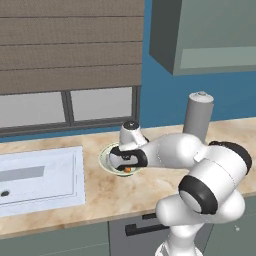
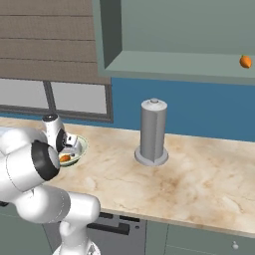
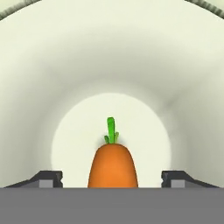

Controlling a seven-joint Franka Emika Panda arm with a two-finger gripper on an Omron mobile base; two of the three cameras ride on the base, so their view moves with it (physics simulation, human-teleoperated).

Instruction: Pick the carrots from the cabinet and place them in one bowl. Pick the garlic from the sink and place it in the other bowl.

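Note:
One carrot (image 3: 112, 159), orange with a green top, lies on the floor of the shallow cream-green bowl (image 3: 112, 52). My gripper (image 3: 112, 179) hangs open just above it, one fingertip well clear on each side. From the base views the hand (image 1: 126, 167) dips into that bowl (image 1: 103, 155) on the counter right of the sink (image 1: 40, 175). A second carrot (image 2: 245, 61) rests on the shelf of the wall cabinet (image 2: 174, 35), far to the right. The garlic and the other bowl are out of view.
A tall grey cylinder (image 2: 152, 132) stands on the marble counter (image 2: 199, 184) right of the bowl (image 2: 83, 145), below the cabinet (image 1: 200, 35). A window with a brown blind (image 1: 70, 45) is behind the sink. A dark-handled grey appliance sits under the counter edge.

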